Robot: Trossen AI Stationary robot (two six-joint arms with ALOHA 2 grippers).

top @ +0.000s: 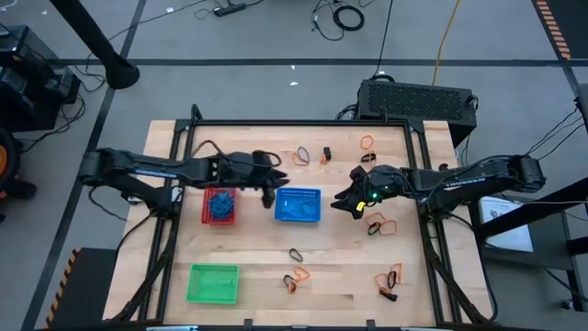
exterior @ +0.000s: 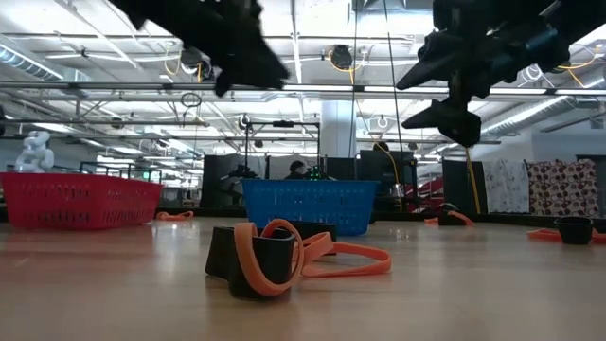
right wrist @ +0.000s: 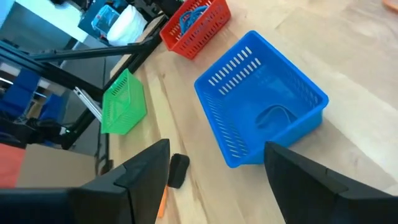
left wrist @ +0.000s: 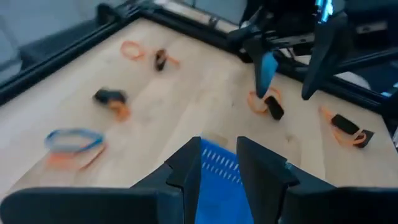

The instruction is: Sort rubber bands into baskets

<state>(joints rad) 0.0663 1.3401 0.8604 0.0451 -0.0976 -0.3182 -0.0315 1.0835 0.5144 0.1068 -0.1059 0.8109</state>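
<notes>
The left gripper (top: 267, 177) hangs above the table (top: 349, 267) between the red basket (top: 220, 206) and the blue basket (top: 298, 205). In the left wrist view its fingers (left wrist: 186, 171) stand slightly parted, with only a narrow gap, and nothing between them.

The right gripper (top: 345, 199) hovers just at 3 o'clock of the blue basket. Its fingers (right wrist: 149, 168) are spread wide in the right wrist view and hold nothing; both fingers stay clear of the table.

The red basket holds a heap of blue rubber bands (top: 219, 204). The blue basket (right wrist: 261, 106) has one blue loop lying inside. The green basket (top: 213, 282) sits at 7 o'clock on the table. Orange and black rubber bands (top: 384, 223) lie scattered from 12 o'clock round to 5 o'clock, some just beside the right gripper.
</notes>
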